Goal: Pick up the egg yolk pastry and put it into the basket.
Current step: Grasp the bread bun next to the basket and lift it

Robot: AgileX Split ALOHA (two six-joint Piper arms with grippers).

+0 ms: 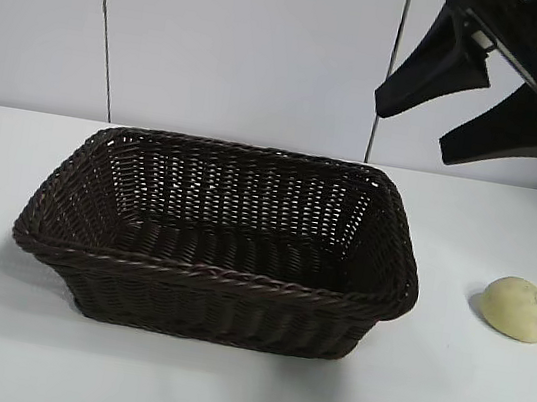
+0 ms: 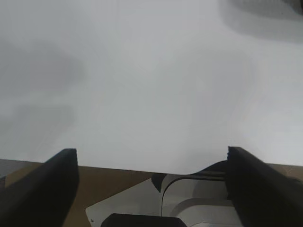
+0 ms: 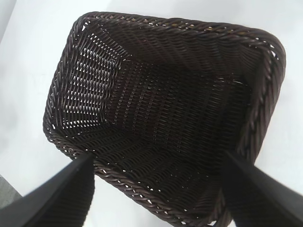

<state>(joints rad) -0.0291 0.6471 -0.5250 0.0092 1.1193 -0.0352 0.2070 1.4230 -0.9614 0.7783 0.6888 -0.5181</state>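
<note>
The pale yellow egg yolk pastry (image 1: 518, 308) lies on the white table to the right of the basket (image 1: 213, 276), apart from it. The dark brown wicker basket stands in the middle of the table with nothing inside. My right gripper (image 1: 426, 130) hangs high at the upper right, above and behind the pastry, open and holding nothing. In its wrist view the basket (image 3: 156, 194) fills the picture between the two dark fingers (image 3: 61, 198). My left gripper (image 2: 151, 163) is out of the exterior view; its wrist view shows wide-open fingers over bare white table.
A white table (image 1: 239, 399) carries everything, with a pale panelled wall (image 1: 241, 45) behind. In the left wrist view a brown floor strip (image 2: 109, 182) and a white rig part (image 2: 189, 203) show past the table edge.
</note>
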